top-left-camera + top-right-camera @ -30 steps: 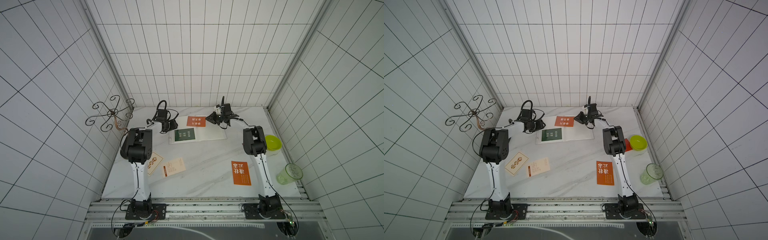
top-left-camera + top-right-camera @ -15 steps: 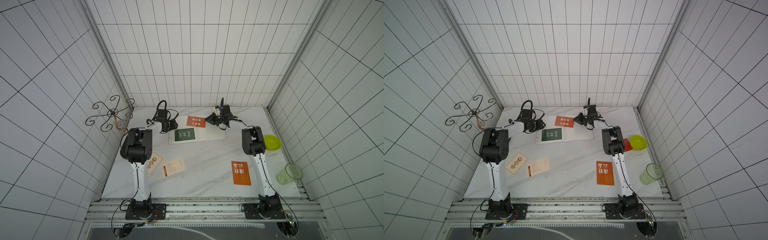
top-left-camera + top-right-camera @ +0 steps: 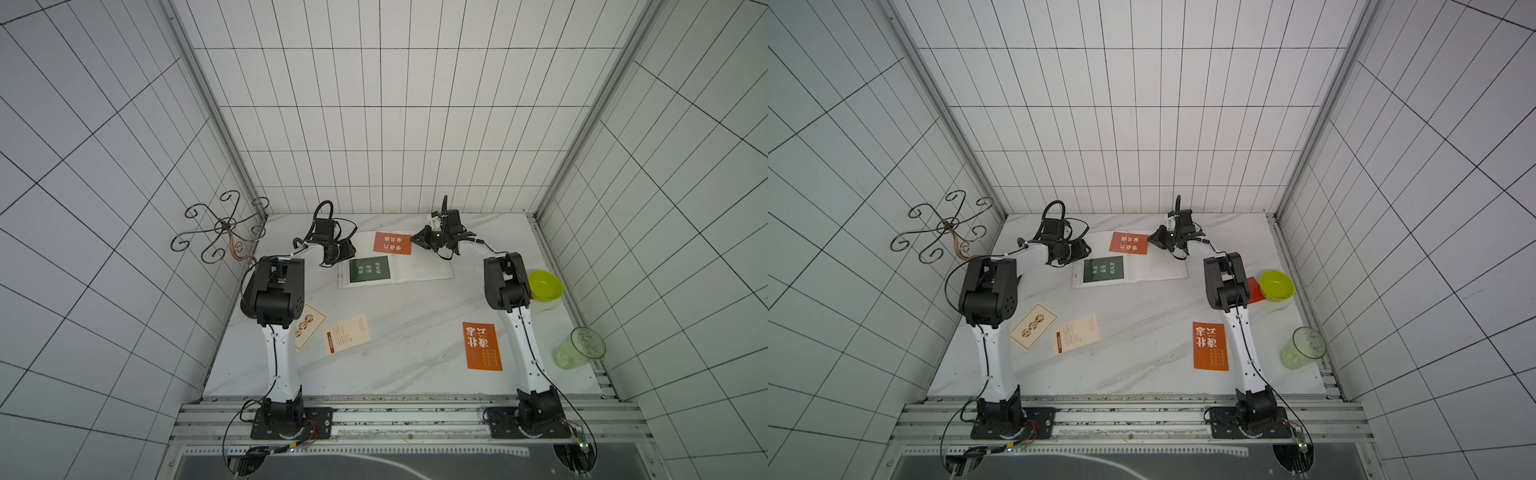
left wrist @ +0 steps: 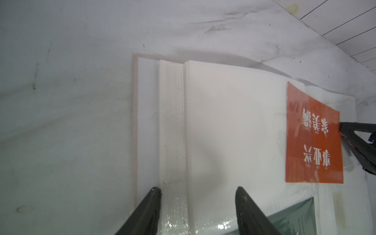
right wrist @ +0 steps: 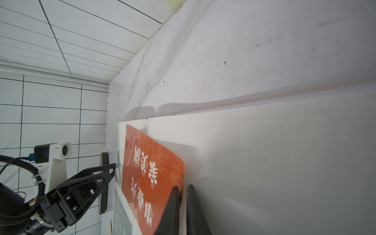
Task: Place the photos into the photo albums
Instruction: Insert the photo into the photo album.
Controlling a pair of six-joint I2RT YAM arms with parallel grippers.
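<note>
Pinches the orange photo (image 5: 154, 173) by the edge nearest the right claw (image 5: 183, 188), jaws together on the card, fingertips just biting it, that edge lifted slightly off the open photo album (image 3: 419, 268) beneath. Straddles the album's stacked page edges with the left claw (image 4: 198, 188), jaws well apart, gripping nothing; just beyond its tips, a dark green photo (image 4: 295, 219) under a glossy sleeve. Judging by the bow: light, thin, bendy, slick card, best taken at the very rim and slid flat, not shoved end-on, lest it buckle or slip free. Shows the pinch and the raised edge best in the right wrist view, the sleeve's sheen only in the left wrist view. Reveals only in the top views what lies well behind both claws on the table (image 3: 415, 316): a second orange photo (image 3: 482, 346), a lettered cream photo (image 3: 347, 339), a patterned cream photo (image 3: 1034, 328), and a red photo (image 3: 1253, 288) just beside a green bowl (image 3: 1277, 284), tucked behind the right arm
</note>
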